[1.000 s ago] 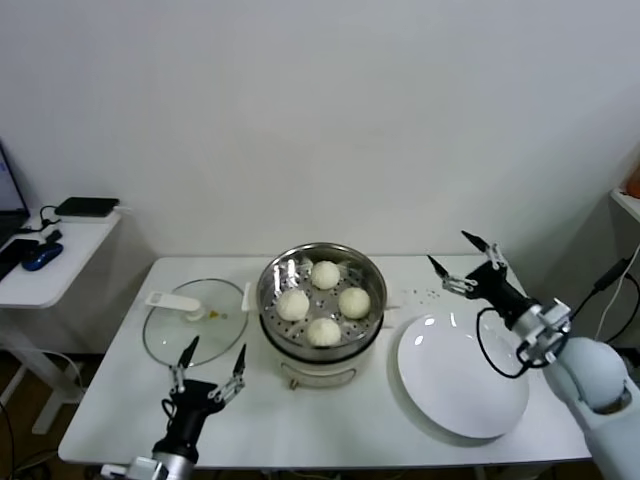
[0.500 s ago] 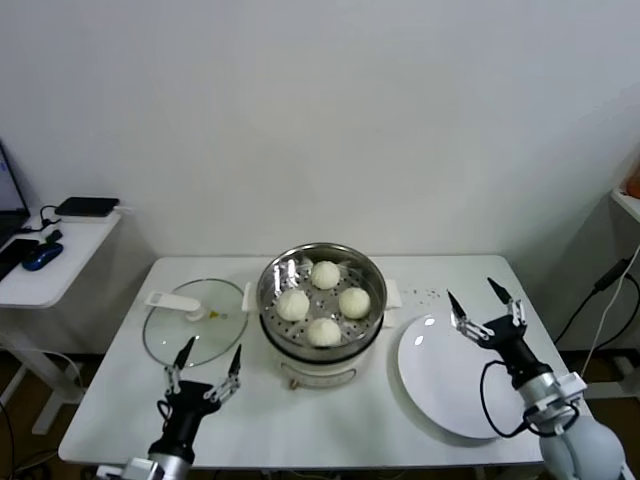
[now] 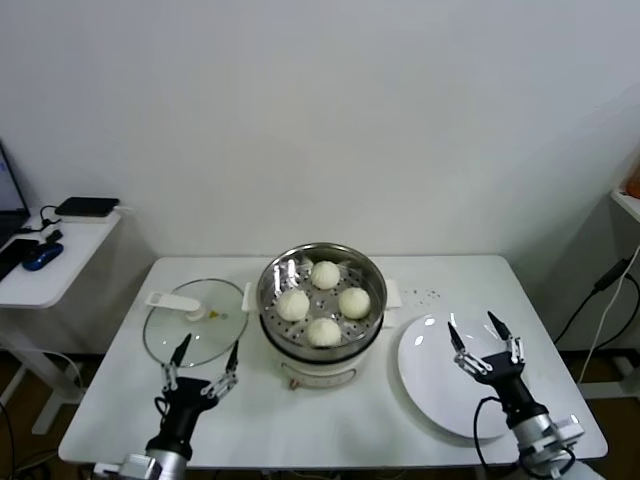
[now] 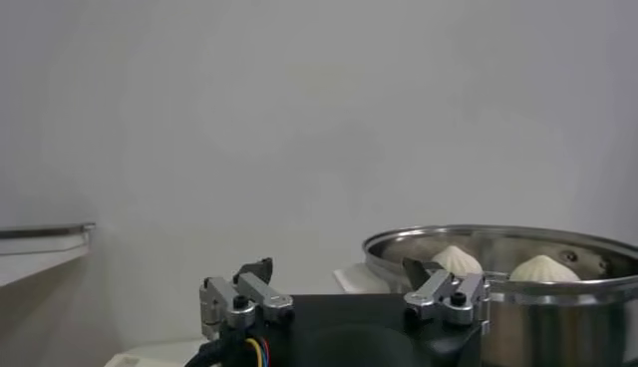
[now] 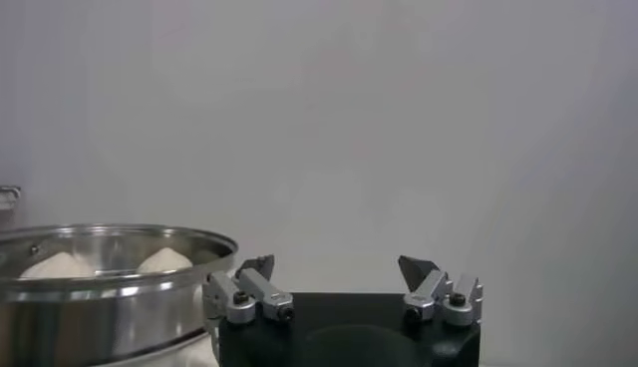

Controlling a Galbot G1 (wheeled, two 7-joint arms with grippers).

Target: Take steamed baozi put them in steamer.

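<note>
Four cream-white baozi (image 3: 323, 303) lie inside the shiny steel steamer (image 3: 270, 300) at the table's middle. Two of them show over its rim in the left wrist view (image 4: 454, 261) and in the right wrist view (image 5: 60, 265). My left gripper (image 3: 205, 367) is open and empty, high near the table's front edge, in front of the glass lid. My right gripper (image 3: 483, 341) is open and empty, high over the white plate (image 3: 430, 385), right of the steamer.
A flat glass lid (image 3: 196, 330) with a white handle lies left of the steamer. A side table (image 3: 45, 265) with dark items stands at the far left. A wall runs behind the table.
My right gripper has drawn back from the table's far right edge, down and toward me over the plate. My left gripper has shifted slightly. The baozi have not moved.
</note>
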